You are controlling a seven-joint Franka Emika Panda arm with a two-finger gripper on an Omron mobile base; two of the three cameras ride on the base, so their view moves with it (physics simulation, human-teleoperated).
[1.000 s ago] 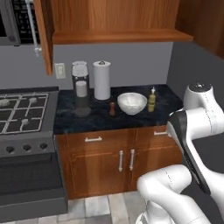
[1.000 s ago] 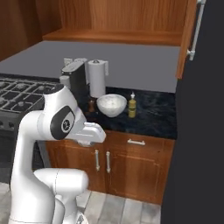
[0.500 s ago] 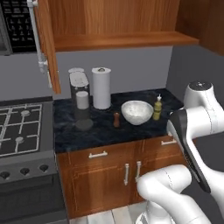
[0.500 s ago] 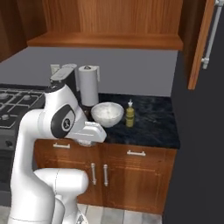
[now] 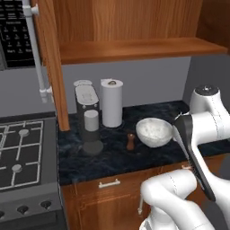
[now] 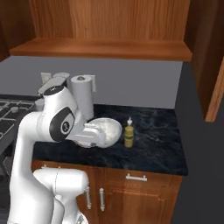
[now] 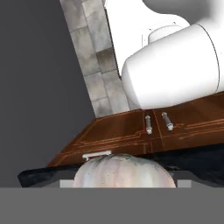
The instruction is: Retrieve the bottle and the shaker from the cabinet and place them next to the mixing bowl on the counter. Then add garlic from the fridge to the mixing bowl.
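The white mixing bowl [image 5: 154, 131] [image 6: 108, 131] sits on the dark counter [image 5: 112, 157]. Just left of it stands the small brown shaker [image 5: 130, 141]. To the bowl's right stands the yellow bottle [image 6: 128, 134]. In the hand view a pale garlic bulb [image 7: 124, 168] sits right at the bottom, where my gripper [image 7: 124, 184] is shut on it. Beyond the garlic I look down on lower cabinet doors [image 7: 131, 131] and floor tiles. My forearm crosses in front of the bowl in the right base view.
A paper towel roll [image 5: 112, 103] and a grey coffee machine [image 5: 87, 112] stand at the counter's back. The stove [image 5: 22, 152] lies to the left. Open wooden cabinet doors [image 5: 47, 63] [image 6: 214, 83] hang on both sides above the counter.
Both base views have shifted and the counter looks closer, so the base has driven. Bowl, shaker and bottle keep their places on the counter.
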